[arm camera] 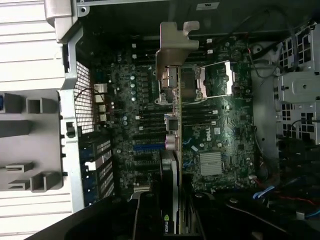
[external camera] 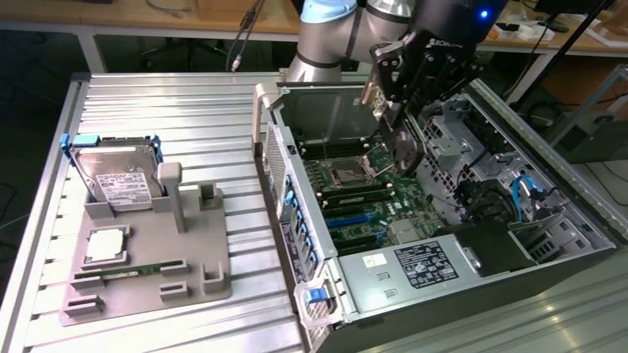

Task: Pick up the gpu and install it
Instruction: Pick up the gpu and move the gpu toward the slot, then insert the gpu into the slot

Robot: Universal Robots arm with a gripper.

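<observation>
My gripper (external camera: 401, 110) hangs over the open computer case (external camera: 549, 147), shut on the gpu (external camera: 404, 151). The gpu is a thin dark card held on edge above the motherboard (external camera: 363, 198), near the CPU socket, with its pale metal bracket (external camera: 374, 95) towards the case's rear wall. In the wrist view the gpu (arm camera: 170, 150) runs edge-on across the motherboard (arm camera: 220, 125). Its silver bracket (arm camera: 175, 40) is at the far end, and my gripper (arm camera: 172, 215) clamps the near end. The card floats above the board and is not seated in a slot.
Blue expansion slots (external camera: 348, 220) lie on the board nearer the power supply (external camera: 412, 268). On the slatted metal table at the exterior view's left, a grey fixture (external camera: 147, 290) holds a hard drive in a blue frame (external camera: 118, 173), a processor (external camera: 103, 245) and a memory stick (external camera: 132, 271).
</observation>
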